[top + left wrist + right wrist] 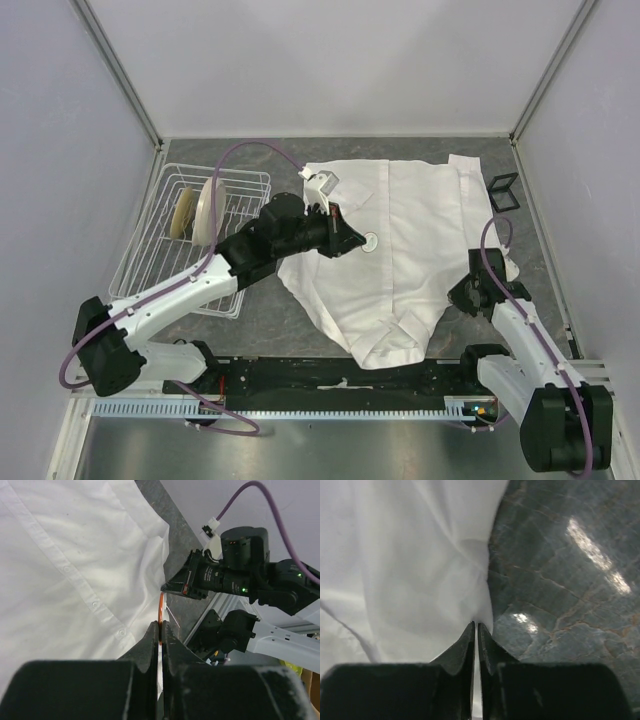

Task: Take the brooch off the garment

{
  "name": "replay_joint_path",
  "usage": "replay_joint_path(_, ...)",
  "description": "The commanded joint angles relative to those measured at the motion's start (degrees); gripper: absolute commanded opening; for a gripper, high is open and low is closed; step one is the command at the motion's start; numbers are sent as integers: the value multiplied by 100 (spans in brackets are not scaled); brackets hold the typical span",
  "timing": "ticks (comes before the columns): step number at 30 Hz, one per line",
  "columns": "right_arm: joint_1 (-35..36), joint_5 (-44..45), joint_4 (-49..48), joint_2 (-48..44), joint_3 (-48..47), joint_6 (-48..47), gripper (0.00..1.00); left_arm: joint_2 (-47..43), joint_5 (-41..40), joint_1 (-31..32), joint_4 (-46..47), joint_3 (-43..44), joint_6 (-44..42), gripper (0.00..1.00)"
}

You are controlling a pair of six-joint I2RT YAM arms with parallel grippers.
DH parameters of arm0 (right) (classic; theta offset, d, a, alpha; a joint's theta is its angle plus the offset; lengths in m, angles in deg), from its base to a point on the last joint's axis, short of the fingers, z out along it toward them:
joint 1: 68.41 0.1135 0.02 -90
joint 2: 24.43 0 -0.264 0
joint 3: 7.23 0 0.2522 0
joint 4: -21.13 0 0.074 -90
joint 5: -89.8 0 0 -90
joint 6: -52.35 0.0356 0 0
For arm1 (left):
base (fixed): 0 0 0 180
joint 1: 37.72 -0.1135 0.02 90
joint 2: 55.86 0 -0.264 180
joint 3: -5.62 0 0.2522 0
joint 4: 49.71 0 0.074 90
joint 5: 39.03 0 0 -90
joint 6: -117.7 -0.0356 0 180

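The garment, a white shirt (pixel 420 230), lies spread on the dark table; it also shows in the left wrist view (pixel 60 580) and the right wrist view (pixel 410 570). The brooch (pixel 371 241) is a small round disc over the shirt's middle. In the left wrist view it stands edge-on and coppery (pixel 160 607). My left gripper (pixel 357 241) (pixel 160 628) is shut on the brooch's rim. My right gripper (pixel 468 292) (pixel 475 626) is shut on the shirt's right edge, low on the table.
A white wire dish rack (pixel 150 250) with cream plates (pixel 205 210) stands at the left. A small black wire-frame stand (pixel 504 190) sits at the back right. The right arm (pixel 245 580) shows close beyond the brooch. Walls enclose the table.
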Motion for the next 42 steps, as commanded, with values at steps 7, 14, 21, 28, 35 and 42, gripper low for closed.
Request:
replay_joint_path(7, -2, 599, 618, -637, -143, 613, 14, -413, 444, -126, -27, 44, 132, 2)
replay_joint_path(14, 7, -1131, -832, 687, -593, -338, 22, -422, 453, -170, -54, 97, 114, 2)
replay_joint_path(21, 15, -19, -580, 1413, -198, 206, 17, -386, 839, -276, 209, -17, 439, 2)
replay_joint_path(28, 15, 961, 679, -362, -214, 752, 17, -439, 936, -425, 262, -61, 483, 2)
replay_joint_path(35, 33, -2538, -802, -716, -865, -1127, 33, -457, 1374, -548, 911, -368, 781, 2)
replay_joint_path(42, 401, -5241, -2367, -654, -1375, -1255, 64, -404, 1770, -732, 2045, -1054, 1405, 2)
